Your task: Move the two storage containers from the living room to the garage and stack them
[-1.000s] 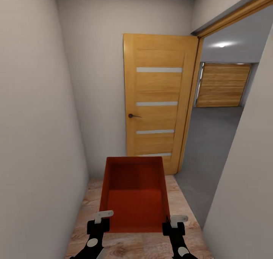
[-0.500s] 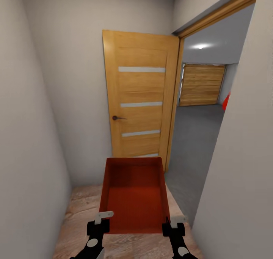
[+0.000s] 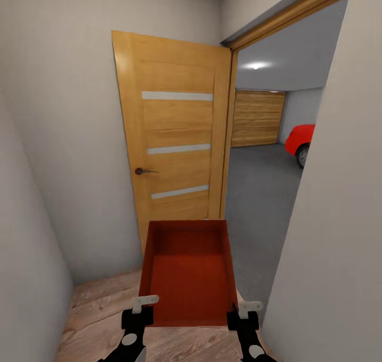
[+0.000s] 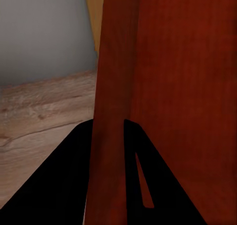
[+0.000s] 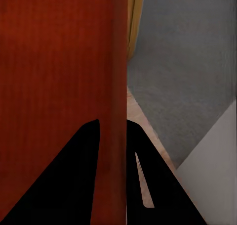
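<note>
Between the two arms, an empty red-orange storage container (image 3: 188, 269) with thin plain walls is carried above wood planks. Left gripper (image 3: 139, 310) pinches its left wall, right gripper (image 3: 243, 313) its right, beside the garage (image 3: 260, 171) doorway.

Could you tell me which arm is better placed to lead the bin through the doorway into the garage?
The right. Both pincers clamp the bin, left pincer on its left wall, right pincer on its right wall. The doorway and grey garage floor lie on the right side, the open door ahead.
</note>
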Controlling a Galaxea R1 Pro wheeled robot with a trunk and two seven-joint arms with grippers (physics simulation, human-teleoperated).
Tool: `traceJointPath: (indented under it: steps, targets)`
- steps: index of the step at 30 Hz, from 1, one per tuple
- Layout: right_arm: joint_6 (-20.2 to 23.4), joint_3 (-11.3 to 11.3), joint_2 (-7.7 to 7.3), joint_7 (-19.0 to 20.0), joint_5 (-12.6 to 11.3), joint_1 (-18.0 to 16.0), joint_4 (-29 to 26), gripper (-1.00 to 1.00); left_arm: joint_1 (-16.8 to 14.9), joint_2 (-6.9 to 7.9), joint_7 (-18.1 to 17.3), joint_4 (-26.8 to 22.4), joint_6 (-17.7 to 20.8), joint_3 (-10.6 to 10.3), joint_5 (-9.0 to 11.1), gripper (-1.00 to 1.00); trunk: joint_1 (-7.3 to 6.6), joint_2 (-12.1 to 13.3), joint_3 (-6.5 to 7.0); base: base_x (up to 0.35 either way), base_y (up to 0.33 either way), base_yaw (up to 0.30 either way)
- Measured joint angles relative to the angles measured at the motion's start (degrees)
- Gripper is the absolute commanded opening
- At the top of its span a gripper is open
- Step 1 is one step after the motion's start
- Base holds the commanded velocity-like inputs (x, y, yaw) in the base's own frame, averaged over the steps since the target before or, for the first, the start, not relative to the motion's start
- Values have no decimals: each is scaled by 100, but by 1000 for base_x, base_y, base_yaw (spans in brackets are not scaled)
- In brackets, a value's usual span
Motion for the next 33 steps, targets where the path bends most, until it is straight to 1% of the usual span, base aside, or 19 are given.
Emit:
traceJointPath:
  steps: [6, 12, 19, 30, 33]
  targets:
    - [-48, 6, 1, -13, 6, -1, 1, -100, 1, 2, -6, -3, -44, -3, -3, -100, 3, 1, 0, 83, 47, -261]
    - [-12, -10, 1, 4, 0, -2, 17, -100, 0, -1, -3, -2, 11, 2, -7, -100, 2, 1, 1, 38, 36, -261]
    - [-31, 1, 0, -6, 4, 1, 0, -100, 0, 2, -7, -2, -28, 0, -5, -100, 1, 0, 0, 170, 224, -254]
    - [-33, -2, 2, -4, 7, 0, 1, -100, 1, 5, -11, -4, -30, 2, -5, -100, 1, 0, 0, 191, 267, -37]
    - [-42, 6, 1, -9, 3, 0, 0, -100, 0, 5, -12, 0, -43, 0, -4, -100, 1, 0, 0, 193, 269, -139]
